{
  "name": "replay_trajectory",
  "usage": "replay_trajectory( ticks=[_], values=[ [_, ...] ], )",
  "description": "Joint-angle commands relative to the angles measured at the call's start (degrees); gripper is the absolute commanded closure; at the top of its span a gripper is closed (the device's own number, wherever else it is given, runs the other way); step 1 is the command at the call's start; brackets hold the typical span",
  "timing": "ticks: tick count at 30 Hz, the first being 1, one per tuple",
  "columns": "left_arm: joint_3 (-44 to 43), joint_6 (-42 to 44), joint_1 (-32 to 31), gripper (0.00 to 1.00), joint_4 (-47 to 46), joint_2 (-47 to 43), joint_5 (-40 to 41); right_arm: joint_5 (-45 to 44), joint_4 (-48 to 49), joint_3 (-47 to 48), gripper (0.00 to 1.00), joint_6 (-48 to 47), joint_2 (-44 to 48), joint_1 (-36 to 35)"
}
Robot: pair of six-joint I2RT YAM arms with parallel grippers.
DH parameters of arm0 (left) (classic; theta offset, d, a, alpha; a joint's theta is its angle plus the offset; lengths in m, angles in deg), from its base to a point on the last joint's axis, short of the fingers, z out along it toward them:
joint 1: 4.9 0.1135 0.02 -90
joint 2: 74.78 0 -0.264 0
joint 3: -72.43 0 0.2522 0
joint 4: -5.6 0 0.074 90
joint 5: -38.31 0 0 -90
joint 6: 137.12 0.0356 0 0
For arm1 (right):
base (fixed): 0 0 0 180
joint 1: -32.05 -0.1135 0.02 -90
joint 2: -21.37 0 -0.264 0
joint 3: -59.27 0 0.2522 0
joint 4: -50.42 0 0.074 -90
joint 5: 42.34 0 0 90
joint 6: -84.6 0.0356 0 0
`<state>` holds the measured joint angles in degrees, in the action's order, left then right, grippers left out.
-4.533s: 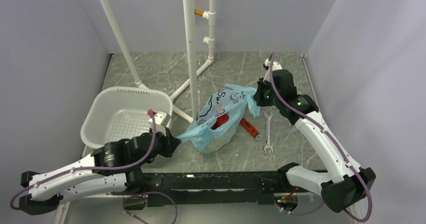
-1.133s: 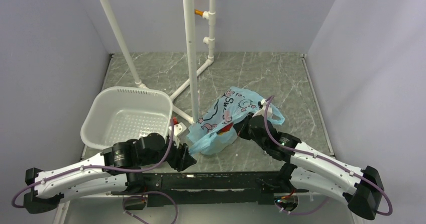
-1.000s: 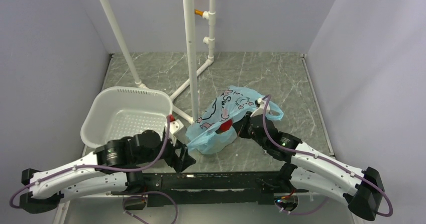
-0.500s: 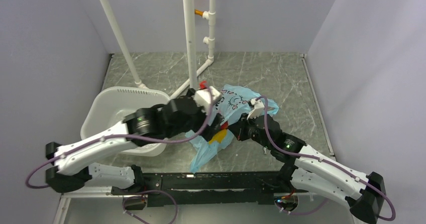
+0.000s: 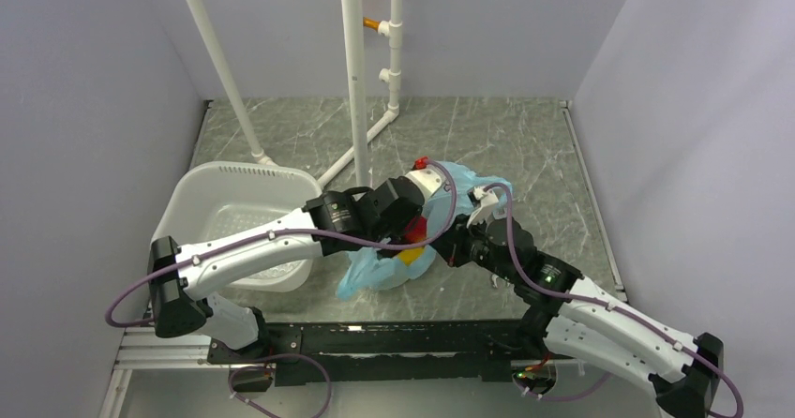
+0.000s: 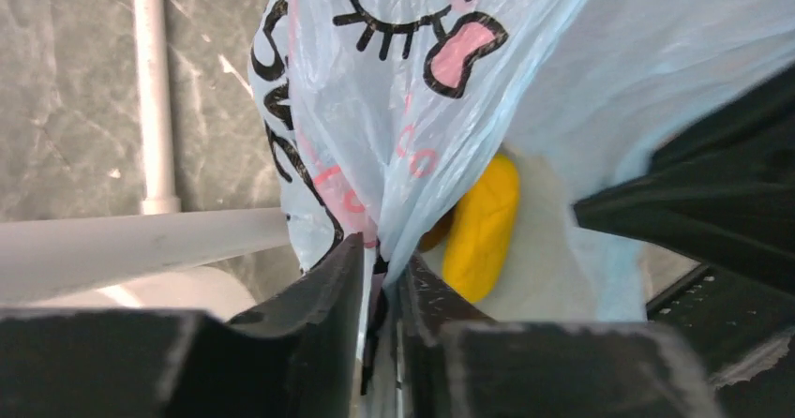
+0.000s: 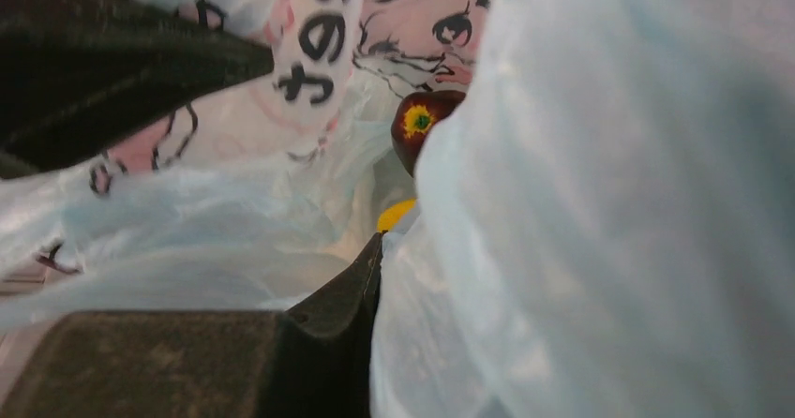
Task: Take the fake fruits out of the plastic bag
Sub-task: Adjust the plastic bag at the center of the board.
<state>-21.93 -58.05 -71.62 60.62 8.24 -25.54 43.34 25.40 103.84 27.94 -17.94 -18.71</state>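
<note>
The left arm has swung from beside the white basket to centre frame, where the left gripper pinches a fold of the plastic bag between narrow jaws. The right gripper is closed, seemingly on the opposite rim. Pulling the two apart could tear the thin film or let it slip. The yellow fruit lies inside, just right of the left fingers. The maroon fruit sits above the right fingertip.

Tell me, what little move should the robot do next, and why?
Probably pull the left gripper away from the right gripper, spreading the mouth of the plastic bag. Both pinch its film, and the yellow fruit and maroon fruit sit inside.
</note>
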Motion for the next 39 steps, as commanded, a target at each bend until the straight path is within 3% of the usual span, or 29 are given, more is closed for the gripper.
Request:
replay_trajectory(
  ticks=[1,4,7,10,14,17,20,23,26,29,39],
  values=[
    [0.6,1.5,1.6,0.87,-0.3,-1.5,3.1,-1.8,-3.5,0.2,1.00,-0.6,2.8,0.0],
    [2.3,0.6,2.3,1.00,0.9,-4.9,7.5,-10.7,-11.5,1.3,1.00,5.0,4.6,0.0],
    [4.6,-0.9,3.5,1.00,1.4,-10.4,12.9,-23.9,-26.9,2.4,1.00,20.3,7.1,0.0],
    [8.0,-0.7,6.3,1.00,-1.0,-16.8,12.9,-26.3,-31.5,0.8,1.00,28.9,11.5,0.0],
    [10.5,-0.6,10.0,1.00,-0.9,-21.3,7.4,-26.1,-32.3,-1.0,1.00,28.2,17.2,0.0],
    [10.6,-1.9,10.3,1.00,1.6,-20.8,5.0,-20.8,-25.3,-3.0,1.00,19.0,19.1,0.0],
    [11.3,-3.3,10.4,1.00,1.9,-19.8,0.8,-15.2,-19.1,-2.7,1.00,11.9,14.7,0.0],
    [11.5,-3.9,10.3,1.00,2.2,-19.5,0.8,-15.5,-20.5,0.2,1.00,10.2,8.7,0.0],
    [11.1,-3.3,10.4,1.00,3.2,-20.4,2.6,-17.6,-23.4,1.7,1.00,11.7,5.5,0.2],
    [10.7,-1.9,11.5,1.00,5.3,-22.2,5.2,-26.7,-29.6,2.8,1.00,19.3,3.9,0.7],
    [13.6,1.2,21.7,1.00,6.4,-29.7,4.5,-31.4,-34.5,3.5,1.00,23.3,5.1,4.3]
  ],
)
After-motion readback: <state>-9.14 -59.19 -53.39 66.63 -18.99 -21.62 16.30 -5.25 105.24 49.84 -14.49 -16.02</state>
